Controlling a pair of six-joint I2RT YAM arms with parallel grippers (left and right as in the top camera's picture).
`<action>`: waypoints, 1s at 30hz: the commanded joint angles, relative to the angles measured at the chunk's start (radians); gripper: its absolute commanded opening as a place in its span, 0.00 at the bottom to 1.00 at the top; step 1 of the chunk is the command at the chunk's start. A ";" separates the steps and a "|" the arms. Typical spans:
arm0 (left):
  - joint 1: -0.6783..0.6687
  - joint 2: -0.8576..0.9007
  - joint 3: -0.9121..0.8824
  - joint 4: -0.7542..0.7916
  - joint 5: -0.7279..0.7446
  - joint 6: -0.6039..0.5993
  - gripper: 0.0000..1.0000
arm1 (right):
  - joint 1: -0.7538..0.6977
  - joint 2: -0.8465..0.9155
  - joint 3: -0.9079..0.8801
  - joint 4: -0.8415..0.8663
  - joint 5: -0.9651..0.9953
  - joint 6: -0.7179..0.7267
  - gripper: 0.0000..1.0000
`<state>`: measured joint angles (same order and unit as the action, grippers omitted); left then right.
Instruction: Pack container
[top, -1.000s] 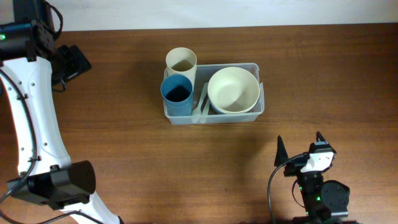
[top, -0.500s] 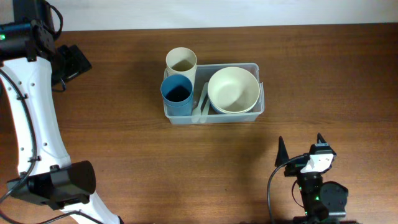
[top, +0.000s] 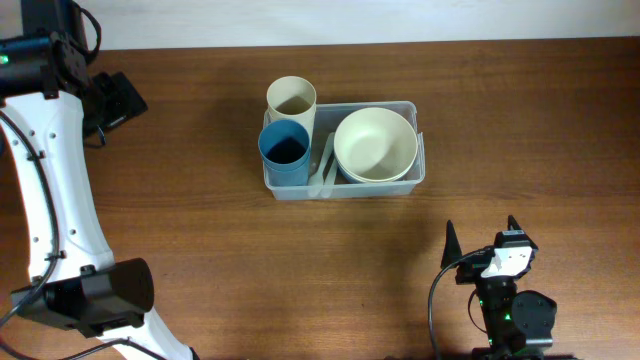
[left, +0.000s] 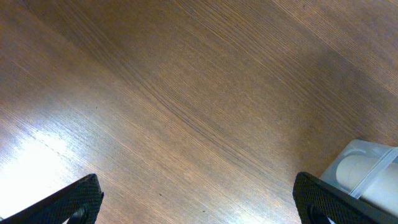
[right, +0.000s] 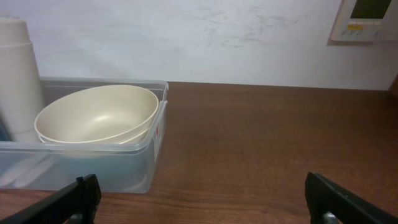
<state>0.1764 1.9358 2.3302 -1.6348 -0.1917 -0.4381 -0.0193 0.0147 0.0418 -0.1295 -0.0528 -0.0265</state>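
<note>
The clear rectangular plastic container sits at centre, a cream round bowl at its 3 o'clock end, a blue plastic cup at 9; the tall cream cup at 11 seems to lean on the rim (hard to judge from above), so a low arm sweep could topple it. The right gripper, at 5 o'clock, spreads its fingers wide, holding nothing; the left gripper, far off at 10, likewise gapes empty.

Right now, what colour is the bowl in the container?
The bowl is cream; the overhead view shows it best.
</note>
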 joint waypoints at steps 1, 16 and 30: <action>0.003 -0.004 0.008 -0.001 -0.007 0.009 0.99 | -0.007 -0.011 -0.013 0.005 0.008 -0.003 0.99; 0.003 -0.004 0.008 -0.001 -0.007 0.008 1.00 | -0.007 -0.011 -0.013 0.005 0.008 -0.003 0.99; 0.003 -0.004 0.008 -0.001 -0.008 0.009 1.00 | -0.007 -0.011 -0.013 0.005 0.008 -0.003 0.99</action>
<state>0.1764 1.9358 2.3302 -1.6348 -0.1921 -0.4381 -0.0193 0.0147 0.0418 -0.1295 -0.0528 -0.0273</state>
